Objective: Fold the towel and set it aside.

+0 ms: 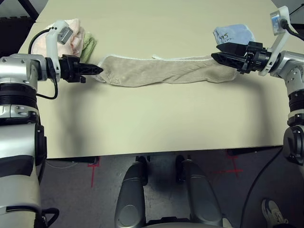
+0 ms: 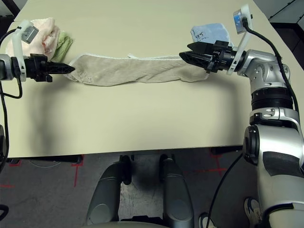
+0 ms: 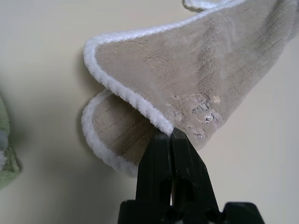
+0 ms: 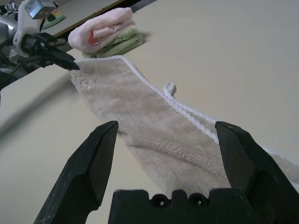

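The beige towel lies bunched into a long strip across the far half of the table, its white edging showing along the far side. My left gripper is at the strip's left end. In the left wrist view its fingers are pressed together, pinching the white edge of the towel where the corner curls over. My right gripper hovers at the strip's right end, open; in the right wrist view its two fingers stand wide apart above the towel with nothing between them.
A pink folded towel lies on a green one at the far left, just behind my left gripper. A light-blue folded towel sits at the far right behind my right gripper. The table's front edge runs across below.
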Controlling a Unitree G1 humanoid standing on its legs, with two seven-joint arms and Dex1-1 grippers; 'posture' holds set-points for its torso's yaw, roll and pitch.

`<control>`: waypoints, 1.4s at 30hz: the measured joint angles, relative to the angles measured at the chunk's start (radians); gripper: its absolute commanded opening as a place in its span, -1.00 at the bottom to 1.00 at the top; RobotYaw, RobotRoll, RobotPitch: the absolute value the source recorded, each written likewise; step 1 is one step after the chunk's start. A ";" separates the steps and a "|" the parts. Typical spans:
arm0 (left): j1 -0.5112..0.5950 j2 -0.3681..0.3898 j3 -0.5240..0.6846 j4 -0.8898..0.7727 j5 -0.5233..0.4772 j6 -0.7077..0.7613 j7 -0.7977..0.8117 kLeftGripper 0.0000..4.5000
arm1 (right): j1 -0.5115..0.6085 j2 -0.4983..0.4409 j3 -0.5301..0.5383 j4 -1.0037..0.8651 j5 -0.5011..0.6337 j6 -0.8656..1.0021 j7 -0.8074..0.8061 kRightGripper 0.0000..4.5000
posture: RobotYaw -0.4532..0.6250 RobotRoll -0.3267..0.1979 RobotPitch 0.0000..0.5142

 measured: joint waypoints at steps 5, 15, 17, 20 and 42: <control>0.065 0.024 0.005 -0.053 -0.009 0.013 -0.034 -0.99 | 0.000 0.000 0.002 0.014 -0.001 -0.012 0.001 1.00 | -0.25 0.25 0.05; 0.208 -0.006 0.181 -0.146 -0.113 -0.200 0.061 -0.99 | -0.002 0.000 0.020 0.032 -0.002 -0.039 0.004 1.00 | -0.24 0.25 0.05; 0.250 0.002 0.177 -0.171 -0.116 -0.180 0.051 -0.99 | -0.003 -0.001 0.026 0.039 -0.002 -0.042 0.005 1.00 | -0.24 0.25 0.05; 0.277 0.036 0.150 -0.182 -0.133 -0.072 0.000 -0.99 | -0.004 -0.001 0.029 0.053 -0.003 -0.047 0.005 1.00 | -0.25 0.25 0.06; 0.460 -0.010 0.254 -0.294 -0.214 -0.467 -0.054 -0.99 | -0.007 -0.015 0.036 0.059 -0.007 -0.065 0.008 1.00 | -0.25 0.25 0.03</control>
